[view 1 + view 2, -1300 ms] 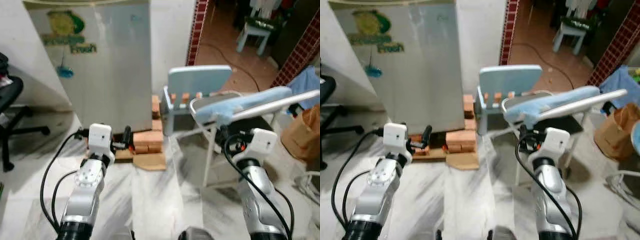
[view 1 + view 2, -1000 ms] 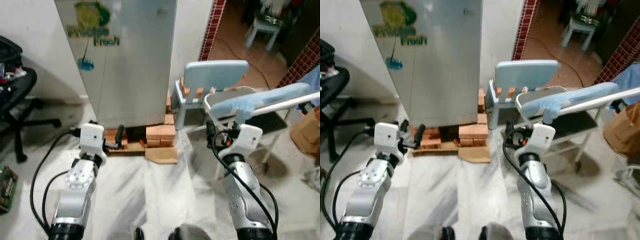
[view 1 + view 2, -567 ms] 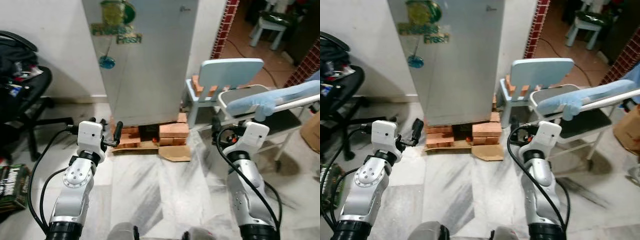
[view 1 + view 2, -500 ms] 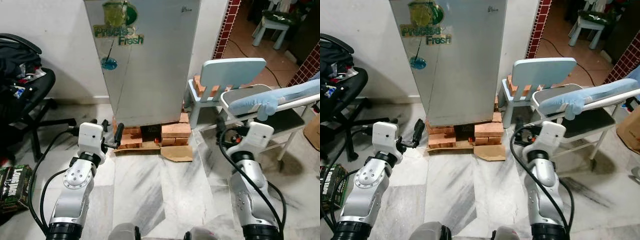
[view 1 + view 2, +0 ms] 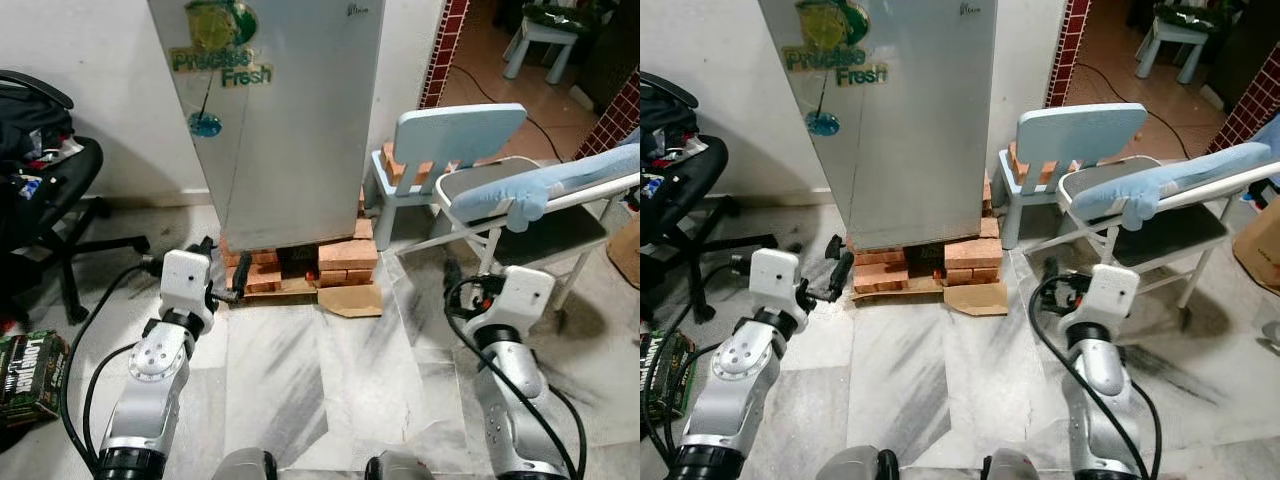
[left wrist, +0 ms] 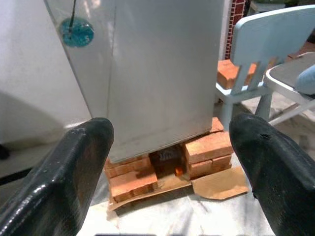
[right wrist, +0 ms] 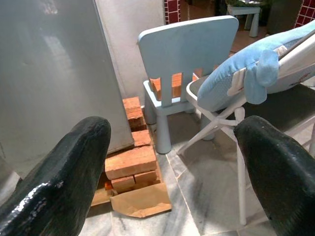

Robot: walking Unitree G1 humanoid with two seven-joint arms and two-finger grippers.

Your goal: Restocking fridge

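Observation:
A tall silver fridge (image 5: 285, 120) with a green "Precise Fresh" sticker stands ahead against the wall, its door shut. It rests on stacked red bricks (image 5: 340, 258). My left gripper (image 6: 172, 125) is held out low in front of the fridge's foot, open, nothing between its fingers (image 5: 238, 272). My right gripper (image 7: 172, 127) is open and bare too, out to the right of the fridge, facing the bricks and the pale blue chair (image 7: 184, 46).
A flat cardboard scrap (image 5: 352, 300) lies before the bricks. The pale blue child's chair (image 5: 455, 135) and a folding chair with a blue cushion (image 5: 535, 185) stand right of the fridge. At left are a black office chair (image 5: 45, 190) and a green box (image 5: 28, 365) on the marble floor.
The camera has swung left and moved, so the fridge now sits in the middle of the picture and more of the office chair has come into view. Both grippers stay open and held out.

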